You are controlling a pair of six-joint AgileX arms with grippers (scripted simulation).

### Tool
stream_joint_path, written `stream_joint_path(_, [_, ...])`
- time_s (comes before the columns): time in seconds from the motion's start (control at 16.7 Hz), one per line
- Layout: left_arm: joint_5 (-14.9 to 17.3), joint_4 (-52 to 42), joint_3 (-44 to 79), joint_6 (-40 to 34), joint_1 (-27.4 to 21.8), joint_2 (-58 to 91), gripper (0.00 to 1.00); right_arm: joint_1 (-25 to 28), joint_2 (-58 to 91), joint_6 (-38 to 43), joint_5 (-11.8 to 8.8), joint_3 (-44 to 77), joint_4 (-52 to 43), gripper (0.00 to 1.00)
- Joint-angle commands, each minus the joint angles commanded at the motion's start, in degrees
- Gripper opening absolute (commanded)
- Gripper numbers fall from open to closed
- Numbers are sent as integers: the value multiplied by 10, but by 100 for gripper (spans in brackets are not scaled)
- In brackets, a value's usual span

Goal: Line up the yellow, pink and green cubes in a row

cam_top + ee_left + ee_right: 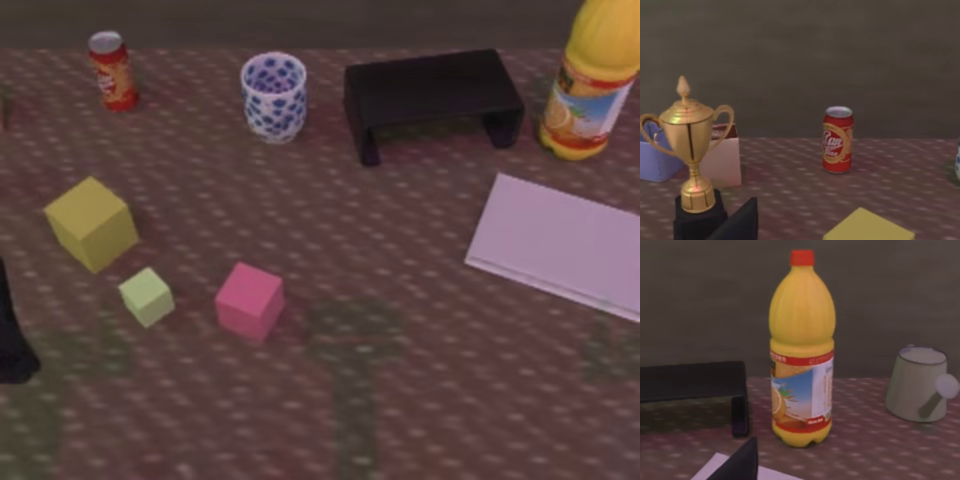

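- Left fingers (737,222): only a dark tip shows at the edge of the left wrist view; can't tell how far open, nothing seen in them. The arm itself is a dark shape at the top view's left edge.
- Right fingers (740,460): same, one dark tip in the right wrist view; opening can't be told, no load visible. Not in the top view.
- Yellow cube (91,222): nearest the left fingers, on the surface just ahead of them; its corner shows in the left wrist view.
- Green cube (147,296): just beside the yellow cube, apart from it.
- Pink cube (249,301): beside the green cube, on the side away from the left arm, with a gap.
- The three cubes lie in a loose bent line, not touching.
- Past the left fingers: gold trophy (690,150) close, red can (837,140) farther, upright.
- Past the right fingers: pale pink-lilac sheet (715,467) close, then juice bottle (802,350) upright, black stand (692,390) beside it, watering can (920,385) on its other side.
- Dotted cup (273,96) between can and stand.
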Motion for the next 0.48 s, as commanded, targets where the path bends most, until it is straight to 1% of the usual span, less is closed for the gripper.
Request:
stream_joint_path(0.24, [0, -10, 17, 6, -2, 18, 100, 0, 0, 0, 0, 0, 0, 100])
stream_joint_path(0.48, [-1, -72, 112, 42, -19, 126, 100, 0, 0, 0, 0, 0, 0, 100])
